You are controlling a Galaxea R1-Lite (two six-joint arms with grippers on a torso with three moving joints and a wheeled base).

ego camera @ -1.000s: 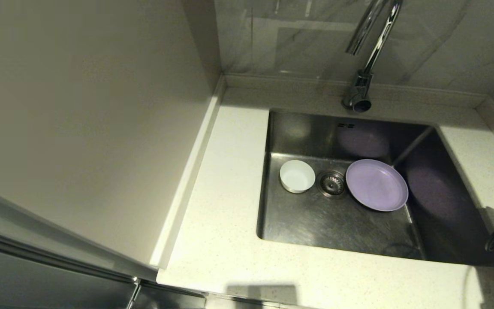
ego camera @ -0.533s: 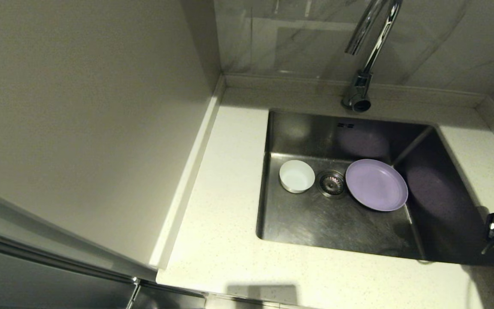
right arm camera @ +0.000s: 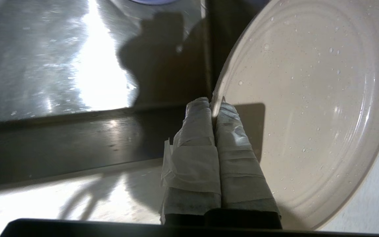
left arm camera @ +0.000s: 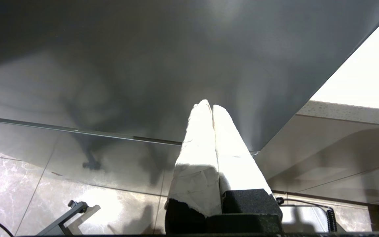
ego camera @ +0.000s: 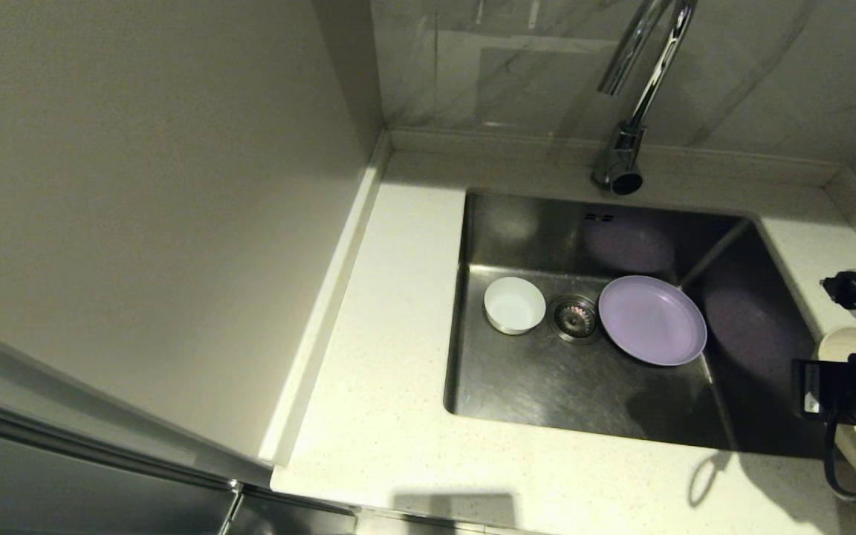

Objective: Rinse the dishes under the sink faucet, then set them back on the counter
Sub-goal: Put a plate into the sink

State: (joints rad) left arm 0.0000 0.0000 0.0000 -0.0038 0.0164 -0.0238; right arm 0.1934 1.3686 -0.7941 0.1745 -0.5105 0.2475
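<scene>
right gripper [right arm camera: 213, 107]: jaws clamped on rim of cream plate [right arm camera: 308, 108].
plate held over the counter [ego camera: 398, 386] beside the sink [ego camera: 584, 386], wet, likely headed into the sink; bowl [ego camera: 514, 304] and lilac plate [ego camera: 652, 319] await in basin; left gripper [left arm camera: 211, 110] parked, clenched empty.

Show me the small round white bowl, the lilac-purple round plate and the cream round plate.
Small round white bowl [ego camera: 515, 303], head view, inner bottom.
Lilac-purple round plate [ego camera: 652, 320], head view, flat centre.
Cream round plate [right arm camera: 311, 108], right wrist view, wet inner face.

white-taped fingers [right arm camera: 196, 151], black hand [right arm camera: 213, 104]
</scene>
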